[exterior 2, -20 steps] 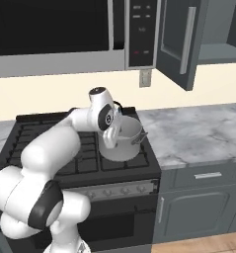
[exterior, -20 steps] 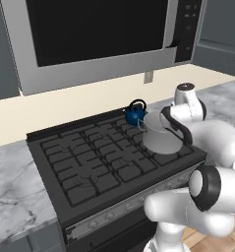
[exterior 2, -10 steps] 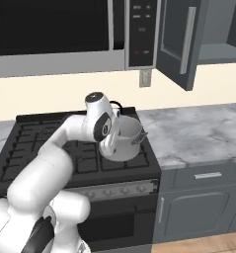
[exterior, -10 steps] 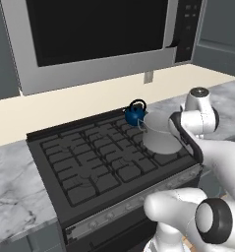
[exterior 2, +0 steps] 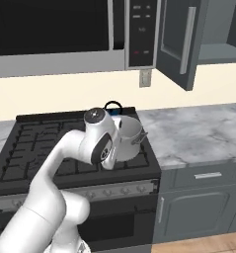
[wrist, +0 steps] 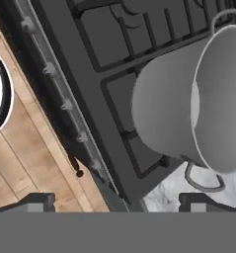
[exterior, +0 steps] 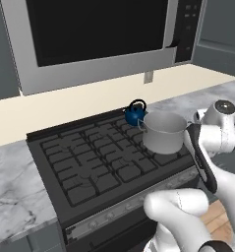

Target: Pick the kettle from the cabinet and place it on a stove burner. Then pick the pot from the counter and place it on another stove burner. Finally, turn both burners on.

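Note:
The grey pot point(exterior: 163, 132) stands upright on the front right burner of the black stove point(exterior: 89, 157). Just behind it, on the back right burner, sits the small dark-blue kettle point(exterior: 135, 114). In the hand view the pot point(wrist: 188, 99) fills the upper right, with a loop handle toward the marble counter point(wrist: 166, 195). My gripper point(wrist: 119, 203) is open, its two dark tips far apart with nothing between them, off the stove's front right corner and clear of the pot. From the right base view the arm covers part of the pot point(exterior 2: 132, 132). The cabinet point(exterior 2: 181, 39) door stands open.
The silver knob strip point(exterior: 124, 209) runs along the stove front, also seen close in the hand view as small knobs point(wrist: 65, 104) above wooden floor point(wrist: 25, 158). A microwave point(exterior: 99, 34) hangs over the stove. Marble counter point(exterior 2: 198, 133) extends to the right.
The arm has drawn back from above the pot toward the stove's front right and lowered. Pot and kettle stay on their burners.

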